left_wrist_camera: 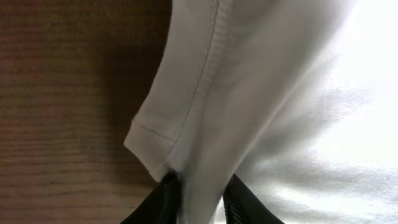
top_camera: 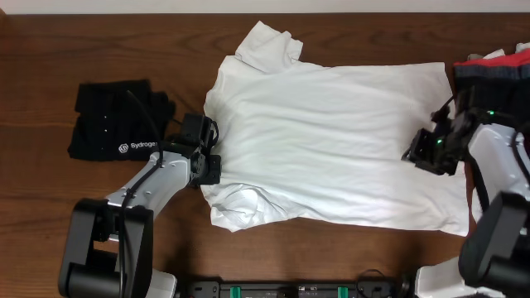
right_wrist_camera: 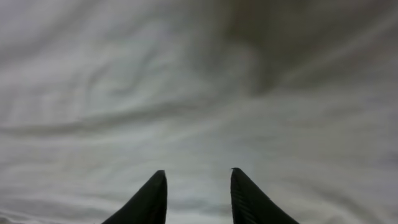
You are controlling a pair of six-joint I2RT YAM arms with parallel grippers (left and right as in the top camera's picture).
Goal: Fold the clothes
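A plain white T-shirt [top_camera: 331, 141] lies spread across the middle of the brown table, collar end to the left, one sleeve at the top left. My left gripper [top_camera: 211, 165] is at the shirt's left edge and is part open around a hemmed fold of the white fabric [left_wrist_camera: 205, 118], which runs down between the two black fingers [left_wrist_camera: 200, 193]. My right gripper [top_camera: 418, 153] hovers over the shirt's right part. In the right wrist view its fingers [right_wrist_camera: 198, 180] are apart with nothing between them, just above the wrinkled white cloth [right_wrist_camera: 186, 93].
A folded black shirt with white "Sydrogen" lettering [top_camera: 116, 124] lies at the left of the table. A pile of red, dark and white clothes [top_camera: 497, 66] sits at the top right corner. Bare wood table [top_camera: 50, 182] shows around the shirt.
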